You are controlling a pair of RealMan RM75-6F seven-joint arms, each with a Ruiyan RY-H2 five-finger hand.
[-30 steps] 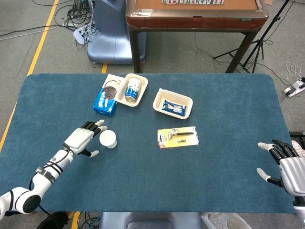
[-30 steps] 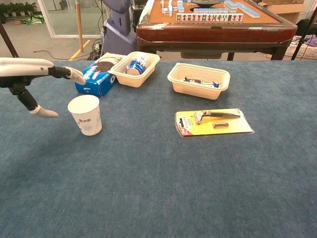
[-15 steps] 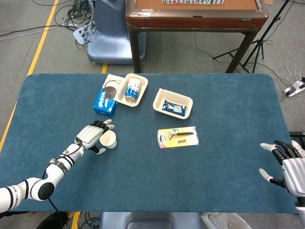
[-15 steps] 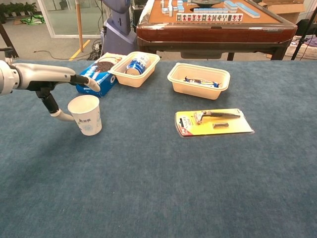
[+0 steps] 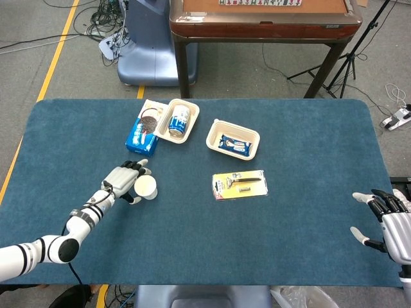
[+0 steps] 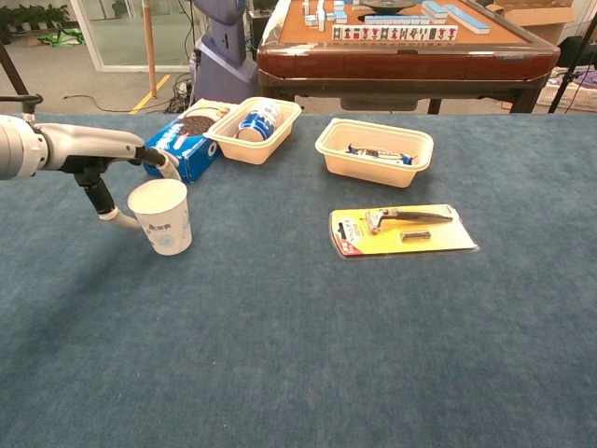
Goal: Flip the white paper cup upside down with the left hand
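The white paper cup (image 5: 146, 187) (image 6: 161, 217) stands upright, mouth up, on the blue table left of the middle. My left hand (image 5: 124, 181) (image 6: 104, 177) stands open at its left side. The thumb (image 6: 116, 220) touches the cup's near wall and the other fingers (image 6: 166, 162) are spread at the far side by the rim. The cup's base rests on the cloth. My right hand (image 5: 387, 219) lies at the table's near right corner with its fingers spread, holding nothing; it shows only in the head view.
A blue cookie box (image 5: 142, 135) (image 6: 182, 147) and a beige tray with a can (image 5: 179, 120) (image 6: 252, 130) lie just behind the cup. A second beige tray (image 5: 233, 138) (image 6: 375, 151) and a yellow razor pack (image 5: 239, 185) (image 6: 403, 230) lie to the right.
My left hand has moved right up to the cup and its fingers are still spread beside it. The cup has stayed in place. The right hand has barely shifted.
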